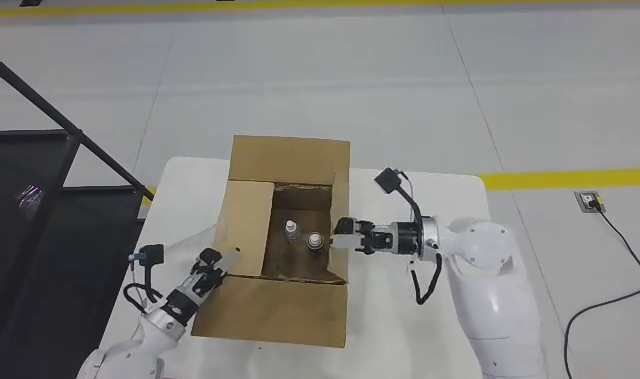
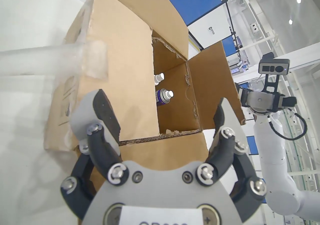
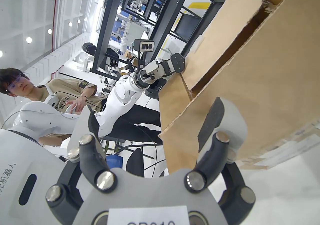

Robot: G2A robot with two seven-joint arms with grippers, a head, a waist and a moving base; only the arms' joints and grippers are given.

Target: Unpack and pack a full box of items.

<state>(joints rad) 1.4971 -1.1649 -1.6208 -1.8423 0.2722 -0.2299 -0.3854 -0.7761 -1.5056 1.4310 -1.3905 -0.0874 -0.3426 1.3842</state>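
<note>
An open cardboard box (image 1: 285,309) stands in the middle of the white table (image 1: 400,309) with its left flap folded in over the opening and the other flaps open. Inside it stand a white-capped bottle (image 1: 291,227) (image 2: 159,78) and a purple spray can (image 1: 314,241) (image 2: 163,96). My left gripper (image 1: 212,265) (image 2: 161,100) is open just outside the box's left flap (image 2: 120,78), where a strip of clear tape (image 2: 72,53) hangs loose. My right gripper (image 1: 341,229) (image 3: 155,108) is open at the box's right side, and the edge of the right flap (image 3: 180,131) lies between its fingers (image 3: 220,121).
A black metal frame (image 1: 60,169) and a dark surface stand just left of the table. The table's front edge runs close under the box's near flap. Bare tabletop lies to the right, behind the right arm (image 1: 480,259).
</note>
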